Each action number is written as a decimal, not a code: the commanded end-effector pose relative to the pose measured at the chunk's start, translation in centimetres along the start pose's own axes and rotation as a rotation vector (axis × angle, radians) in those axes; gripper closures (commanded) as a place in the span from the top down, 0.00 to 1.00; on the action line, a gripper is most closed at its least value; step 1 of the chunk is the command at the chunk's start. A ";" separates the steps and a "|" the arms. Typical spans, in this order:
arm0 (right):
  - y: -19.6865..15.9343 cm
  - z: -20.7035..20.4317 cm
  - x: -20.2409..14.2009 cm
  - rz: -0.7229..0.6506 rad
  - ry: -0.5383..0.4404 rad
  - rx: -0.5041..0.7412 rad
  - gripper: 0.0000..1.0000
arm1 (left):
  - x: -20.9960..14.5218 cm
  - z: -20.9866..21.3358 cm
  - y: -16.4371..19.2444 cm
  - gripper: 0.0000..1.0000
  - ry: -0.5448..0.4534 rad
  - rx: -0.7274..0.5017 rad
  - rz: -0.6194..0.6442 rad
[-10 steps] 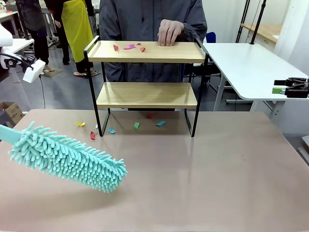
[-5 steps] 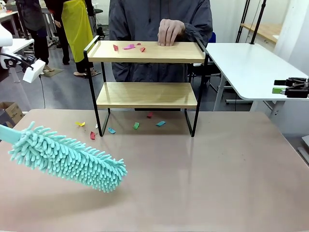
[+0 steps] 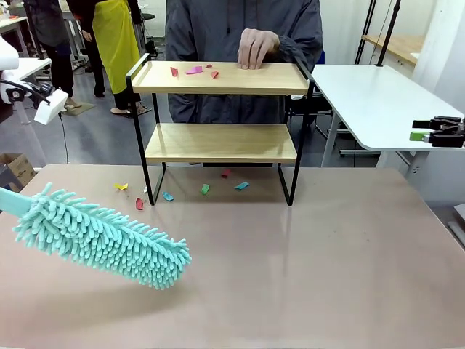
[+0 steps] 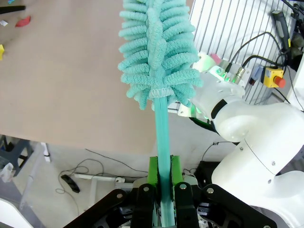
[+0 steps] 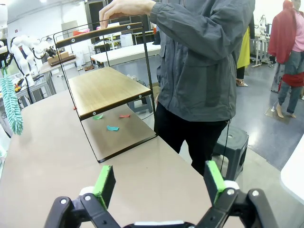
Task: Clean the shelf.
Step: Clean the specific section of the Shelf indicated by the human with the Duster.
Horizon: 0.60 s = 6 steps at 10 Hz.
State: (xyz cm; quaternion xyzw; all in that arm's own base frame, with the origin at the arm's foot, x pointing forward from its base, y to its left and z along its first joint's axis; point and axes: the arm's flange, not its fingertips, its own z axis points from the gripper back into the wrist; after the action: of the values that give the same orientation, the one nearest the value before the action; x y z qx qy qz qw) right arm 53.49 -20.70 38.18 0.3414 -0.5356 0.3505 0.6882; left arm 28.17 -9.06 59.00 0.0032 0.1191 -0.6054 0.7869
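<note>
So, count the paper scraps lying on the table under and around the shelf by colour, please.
Red scraps: 2
Teal scraps: 2
Green scrap: 1
Yellow scrap: 1
White scrap: 1
Total: 7

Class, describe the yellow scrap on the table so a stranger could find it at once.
Find the two-tier shelf on the brown table. Among the coloured scraps at its feet, the yellow scrap lies farthest left, outside the left leg. It is the only yellow one.
</note>
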 end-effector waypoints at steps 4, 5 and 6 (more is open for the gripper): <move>0.0 -0.1 0.3 0.006 0.002 0.001 1.00 | 0.1 5.2 -0.3 0.13 -0.341 -0.059 0.097; 0.0 -0.1 0.3 0.006 0.002 0.001 1.00 | 0.2 8.4 -0.7 0.13 -0.451 -0.054 0.095; 0.0 -0.1 0.3 0.006 0.002 0.001 1.00 | 0.7 11.2 -1.1 0.13 -0.540 -0.068 0.138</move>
State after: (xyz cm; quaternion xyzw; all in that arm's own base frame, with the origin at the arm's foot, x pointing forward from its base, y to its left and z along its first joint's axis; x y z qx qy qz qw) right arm 53.49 -20.69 38.18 0.3414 -0.5356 0.3505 0.6882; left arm 28.62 -10.59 67.84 -0.1525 -0.0329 -0.5463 0.8229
